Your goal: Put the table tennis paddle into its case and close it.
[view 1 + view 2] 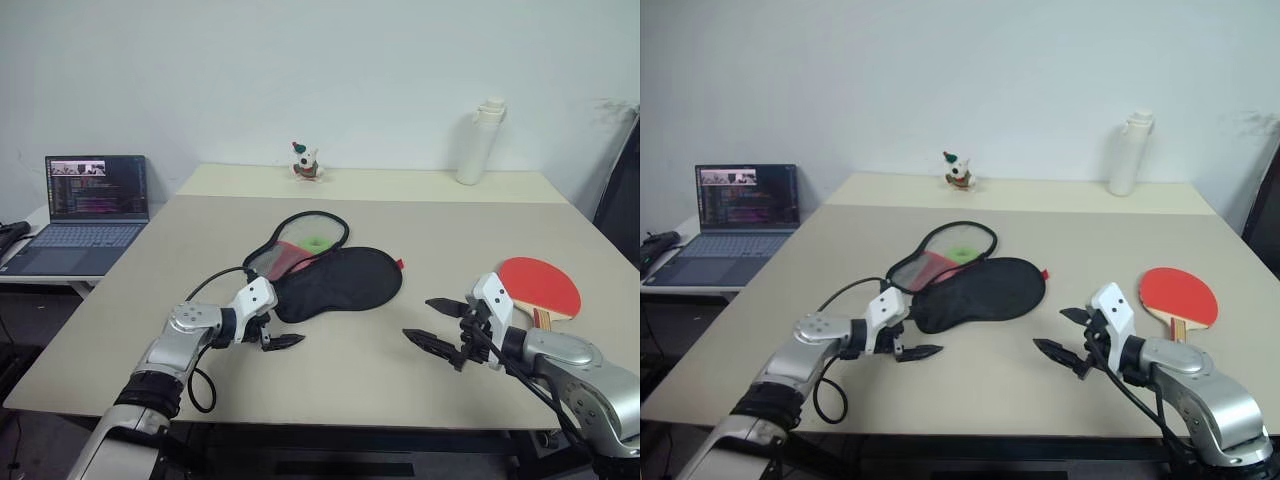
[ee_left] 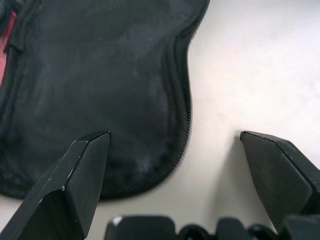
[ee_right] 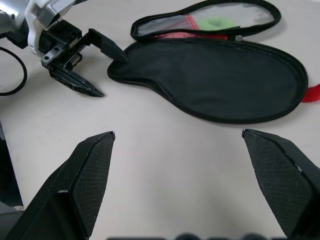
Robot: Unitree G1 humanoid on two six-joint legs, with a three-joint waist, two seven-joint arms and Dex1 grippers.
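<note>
Case [image 1: 335, 282] first: I see it lying open mid-table, its black flap spread flat and the mesh-lined half [image 1: 298, 244] folded out toward 11 o'clock, a small green ball [image 1: 316, 243] sitting inside that half. My left gripper [image 1: 272, 331] is at the handle end of the black flap, jaws spread wide with nothing between them; one fingertip sits at the flap's rim, though I cannot tell whether it touches. Out at 3 o'clock from the case, well apart from it, the table tennis paddle [image 1: 541, 286] lies red face up, handle toward me. My right gripper [image 1: 432, 324] hangs just beside the paddle on its 9 o'clock side, jaws likewise released and empty, pointing toward the case. Between my right jaws and the case I see bare table [image 1: 360, 350]. At the far edge stand a small figurine [image 1: 305, 162] and a white bottle [image 1: 480, 142]; a laptop [image 1: 87, 212] sits off at 9 o'clock.
</note>
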